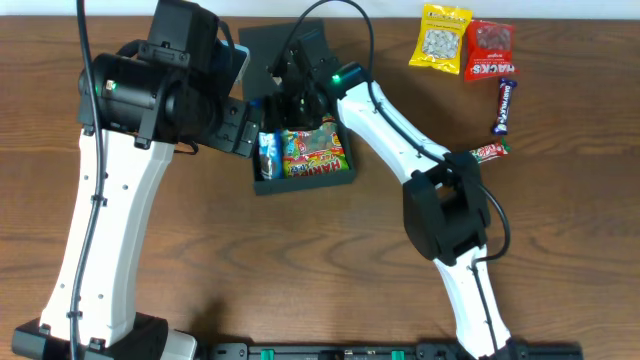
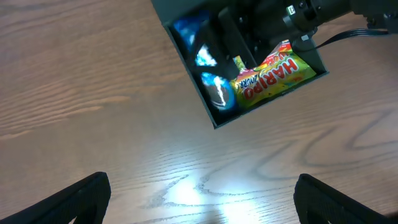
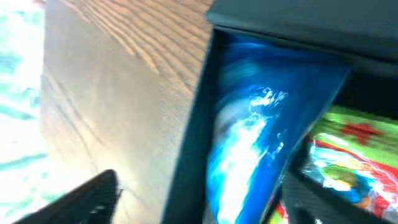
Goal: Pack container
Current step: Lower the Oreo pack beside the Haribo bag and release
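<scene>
Your container (image 1: 305, 184) sits mid-table, lid open. Left gripper (image 2: 202, 186) waits near it, jaws spread; 1 nudge could slide the box. Right gripper (image 3: 199, 185), jaws also spread, straddles the blue packet (image 3: 249, 143); a crooked lift could drag it out.

The overhead view looks straight down on the whole table (image 1: 300, 280). Both wrist views share the container (image 1: 305, 184) with it, the right much closer.
</scene>
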`<state>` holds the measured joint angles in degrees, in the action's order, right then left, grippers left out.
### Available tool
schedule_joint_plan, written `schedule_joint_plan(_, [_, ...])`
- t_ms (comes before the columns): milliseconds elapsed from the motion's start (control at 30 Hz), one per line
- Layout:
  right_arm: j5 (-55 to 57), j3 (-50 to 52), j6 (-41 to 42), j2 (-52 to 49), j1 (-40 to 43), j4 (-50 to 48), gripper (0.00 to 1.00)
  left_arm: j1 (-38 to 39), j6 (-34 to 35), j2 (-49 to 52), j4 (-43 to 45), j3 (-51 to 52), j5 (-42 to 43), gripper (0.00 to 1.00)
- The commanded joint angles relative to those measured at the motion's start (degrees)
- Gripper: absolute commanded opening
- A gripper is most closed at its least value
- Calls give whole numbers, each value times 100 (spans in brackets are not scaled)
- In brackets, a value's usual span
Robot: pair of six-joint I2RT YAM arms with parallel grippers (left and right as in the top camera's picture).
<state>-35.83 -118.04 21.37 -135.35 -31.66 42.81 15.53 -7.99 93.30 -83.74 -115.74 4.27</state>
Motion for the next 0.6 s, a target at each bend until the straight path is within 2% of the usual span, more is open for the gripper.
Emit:
schedule_joint_plan(0, [-522, -363, -166, 81, 127, 46, 99, -2, -101, -74, -20, 11, -37, 95])
schedule_joint_plan(100, [-481, -765, -586, 177, 315, 358, 98, -2, -101, -74, -20, 11, -37, 95])
schedule_joint_plan(233, [-79, -839, -931, 190, 457, 734, 67, -2, -101, -74, -20, 11, -37, 95])
schedule_joint_plan(467, [352, -872, -1141, 474, 1014, 1469, 61, -2, -101, -74, -20, 11, -37, 95])
schedule_joint_plan(567, [1198, -872, -1169, 734, 1215, 2028, 58, -2, -101, -74, -20, 11, -37, 95])
